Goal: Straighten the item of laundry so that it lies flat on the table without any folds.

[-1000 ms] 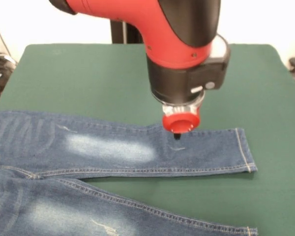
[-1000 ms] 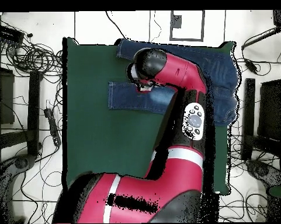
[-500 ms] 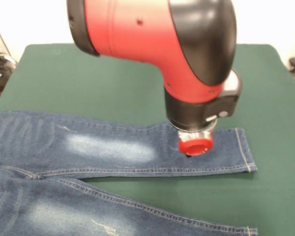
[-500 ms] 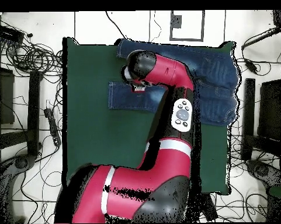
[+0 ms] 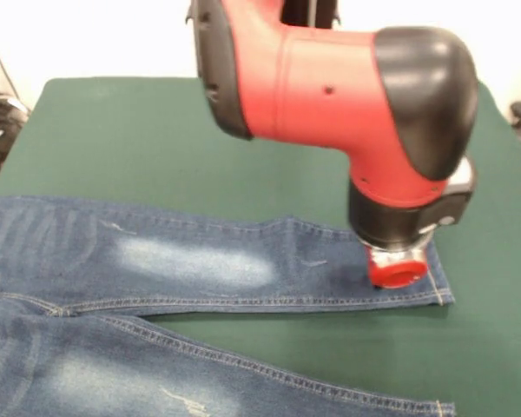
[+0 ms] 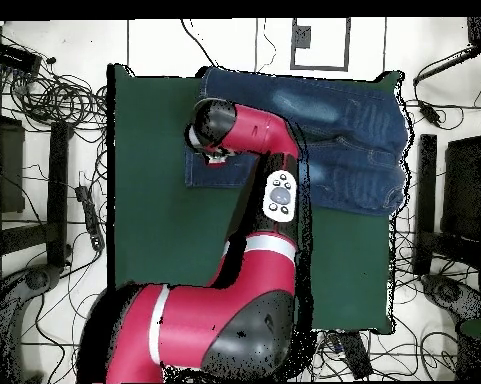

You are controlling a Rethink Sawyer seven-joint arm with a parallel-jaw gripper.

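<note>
A small pair of blue denim jeans [image 5: 200, 287] lies spread along the near edge of the dark green cloth-covered desk [image 5: 156, 139], both legs flat. Sawyer's red and black arm [image 5: 347, 113] has slid along the farther leg to its hemmed cuff, apparently smoothing it; its downward-pointing gripper [image 5: 398, 271] presses there, and whether the fingers are open or closed cannot be told.

The glossy red-and-black Sawyer arm [image 5: 330, 95] has rounded, bulbous casings — red shells capped with black domes; two small dark screw holes dot the red housing in the front view; a black cylindrical wrist section [image 5: 399, 221] carries a light grey block on its side; below it sits a silvery collar and a round red end cap [image 5: 398, 271]. From overhead, a white oval button panel [image 6: 280, 196] marks the black forearm; white bands ring the red links nearer the base.
</note>
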